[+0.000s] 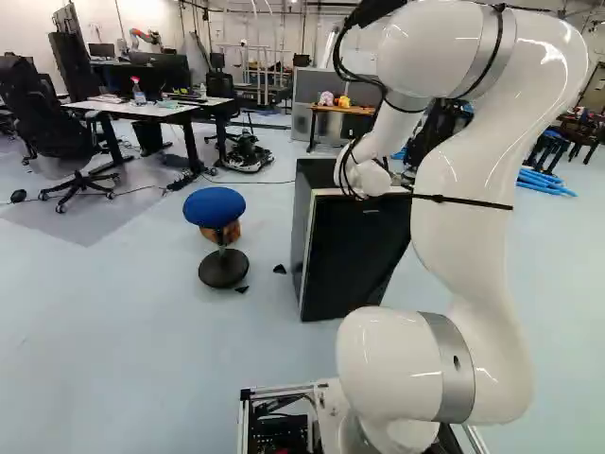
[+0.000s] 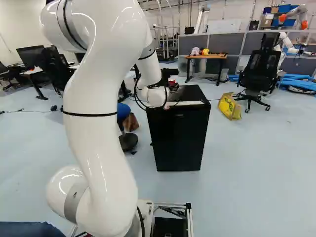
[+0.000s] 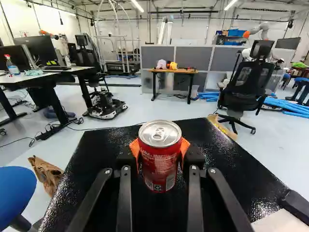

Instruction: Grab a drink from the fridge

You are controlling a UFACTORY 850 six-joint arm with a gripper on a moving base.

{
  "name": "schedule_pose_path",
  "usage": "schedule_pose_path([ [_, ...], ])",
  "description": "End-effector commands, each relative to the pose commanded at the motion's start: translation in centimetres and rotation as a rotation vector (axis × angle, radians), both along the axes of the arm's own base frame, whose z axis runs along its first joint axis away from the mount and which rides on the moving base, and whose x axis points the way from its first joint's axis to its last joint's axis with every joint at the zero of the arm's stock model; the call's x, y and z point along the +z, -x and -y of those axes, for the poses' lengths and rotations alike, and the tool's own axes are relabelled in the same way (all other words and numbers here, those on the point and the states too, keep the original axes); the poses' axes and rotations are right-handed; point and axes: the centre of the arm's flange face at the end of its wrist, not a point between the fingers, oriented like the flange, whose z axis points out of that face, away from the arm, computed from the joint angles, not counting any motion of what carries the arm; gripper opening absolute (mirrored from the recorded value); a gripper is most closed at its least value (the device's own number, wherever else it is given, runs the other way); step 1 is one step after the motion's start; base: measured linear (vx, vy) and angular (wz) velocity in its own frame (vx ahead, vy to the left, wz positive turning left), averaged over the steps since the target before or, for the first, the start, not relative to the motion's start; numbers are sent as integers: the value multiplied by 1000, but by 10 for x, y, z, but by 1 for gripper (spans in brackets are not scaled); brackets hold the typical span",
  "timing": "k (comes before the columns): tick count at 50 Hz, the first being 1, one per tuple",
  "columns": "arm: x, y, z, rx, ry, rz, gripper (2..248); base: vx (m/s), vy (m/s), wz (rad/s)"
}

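Gripper was clamped on a red drink can, one orange pad on each side. The can stood upright between the fingers, pull-tab lid facing up, barcode low on the side toward my wrist camera.

I had it at the black mini fridge, over the textured top. Couldn't say for sure whether the can's bottom was touching that top or just above it; poor angle for it. Arm reached forward from the base, wrist end over the near part of the fridge. Fridge front faced me, pale strip along its upper front edge.

Around it: blue-topped stool left of the fridge in the left base view, on a round black foot. Yellow bag on the floor to the fridge's right in the right base view, near a black mesh office chair. Farther back, a wood-topped table with a pink toy and a yellow toy on it, grey partitions behind. Blue tubes lay on the floor at the right of the left base view. White-topped desk with monitors at that view's left.
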Motion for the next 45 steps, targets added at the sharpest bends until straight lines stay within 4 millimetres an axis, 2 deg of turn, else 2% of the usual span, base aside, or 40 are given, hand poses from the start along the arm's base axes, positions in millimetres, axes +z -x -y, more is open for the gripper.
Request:
schedule_pose_path([
  [23,4,14,-10,10,-3,-10,100,0,0,0],
  [45,10,46,-31,32,-10,-32,100,0,0,0],
])
